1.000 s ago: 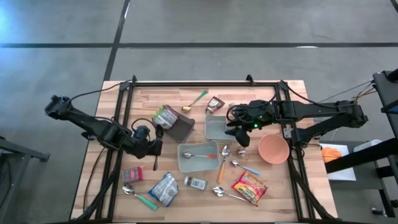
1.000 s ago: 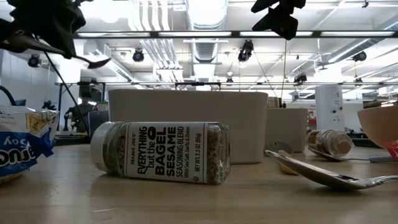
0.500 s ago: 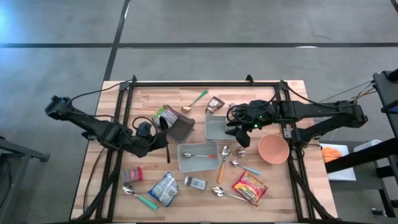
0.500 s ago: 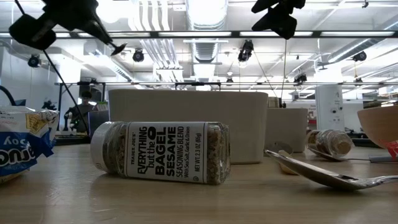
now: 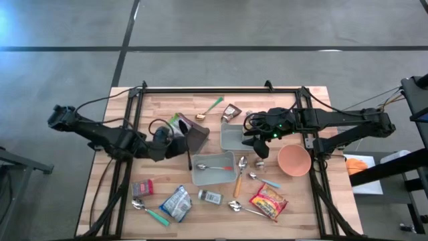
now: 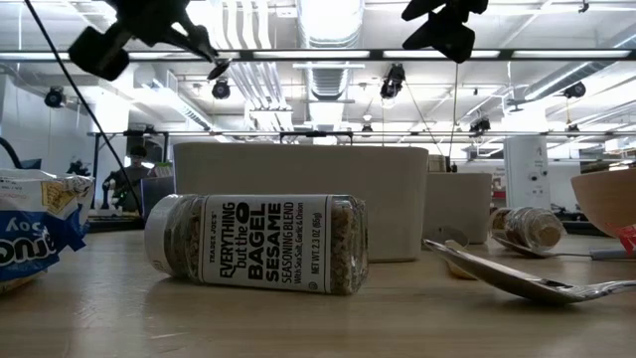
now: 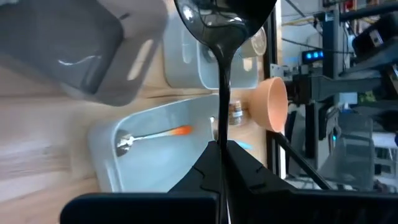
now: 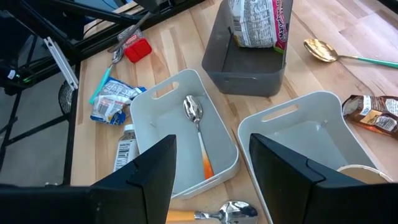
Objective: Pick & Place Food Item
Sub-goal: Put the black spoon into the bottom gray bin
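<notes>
My left gripper [image 5: 179, 146] hangs above the table between the dark grey bin [image 5: 197, 139] and the near white bin [image 5: 204, 175], shut on a black spoon [image 7: 224, 25]. In the grey bin stands a green-and-pink food bag [image 5: 178, 124]. An orange-handled spoon [image 5: 221, 167] lies in the near white bin. My right gripper [image 8: 211, 180] hovers part open above the far white bin's right end with nothing between its fingers. Other food packs lie on the table: a brown one [image 5: 231, 112], a red-and-yellow one [image 5: 269, 201], a blue-and-white bag [image 5: 176, 203]. My left gripper pinches the black spoon's handle [image 7: 221, 138] between its two fingers. The spoon lies across the fingers, its bowl [image 7: 225, 18] toward the far side. The fingers slant down toward the table's right. The spoon is lifted clear, above the near white bin's left end.
A seasoning jar [image 6: 256, 243] lies on its side near the front, with a small red pack [image 5: 142, 187] and several metal spoons [image 5: 242, 164] around it. A pink bowl [image 5: 294, 160] sits at the right. A gold spoon [image 5: 209, 109] lies at the far side.
My left gripper has gone toward the table's right and far side and risen a little, tipping its fingers upward. The black spoon has swung with it from above bare table to the near white bin's left end. My right gripper has kept still.
</notes>
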Tool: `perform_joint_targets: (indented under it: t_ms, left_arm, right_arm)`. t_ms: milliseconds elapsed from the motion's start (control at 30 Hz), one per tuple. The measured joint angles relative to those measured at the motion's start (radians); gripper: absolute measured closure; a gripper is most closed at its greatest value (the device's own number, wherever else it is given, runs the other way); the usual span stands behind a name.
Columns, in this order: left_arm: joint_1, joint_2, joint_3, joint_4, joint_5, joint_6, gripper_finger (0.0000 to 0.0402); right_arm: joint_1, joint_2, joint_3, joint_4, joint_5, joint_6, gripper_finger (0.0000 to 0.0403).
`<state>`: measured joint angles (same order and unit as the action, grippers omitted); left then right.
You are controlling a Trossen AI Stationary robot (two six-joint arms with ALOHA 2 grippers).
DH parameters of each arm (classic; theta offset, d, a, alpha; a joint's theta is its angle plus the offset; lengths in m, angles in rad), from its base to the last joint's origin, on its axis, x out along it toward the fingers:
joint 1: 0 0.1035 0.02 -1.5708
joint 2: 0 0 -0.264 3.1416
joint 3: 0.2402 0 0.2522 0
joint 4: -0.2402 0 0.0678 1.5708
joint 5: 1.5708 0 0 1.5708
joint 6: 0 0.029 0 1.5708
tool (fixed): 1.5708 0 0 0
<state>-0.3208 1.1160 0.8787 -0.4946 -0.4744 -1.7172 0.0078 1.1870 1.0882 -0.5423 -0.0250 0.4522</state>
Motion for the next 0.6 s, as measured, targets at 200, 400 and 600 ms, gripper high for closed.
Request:
perform_joint_targets:
  t_ms: [200,400,600]
  left_arm:
    - [0.025,0.043,0.001,0.102,0.027,0.064,0.0401]
    - [0.035,0.074,0.008,0.111,0.033,0.076,0.0401]
    - [0.041,0.074,0.028,0.11,0.032,0.099,0.0401]
  right_arm:
    - [0.0,0.0,0.0,0.0,0.0,0.0,0.0203]
    - [0.0,0.0,0.0,0.0,0.0,0.0,0.0203]
    - [0.0,0.0,0.0,0.0,0.0,0.0,0.0203]
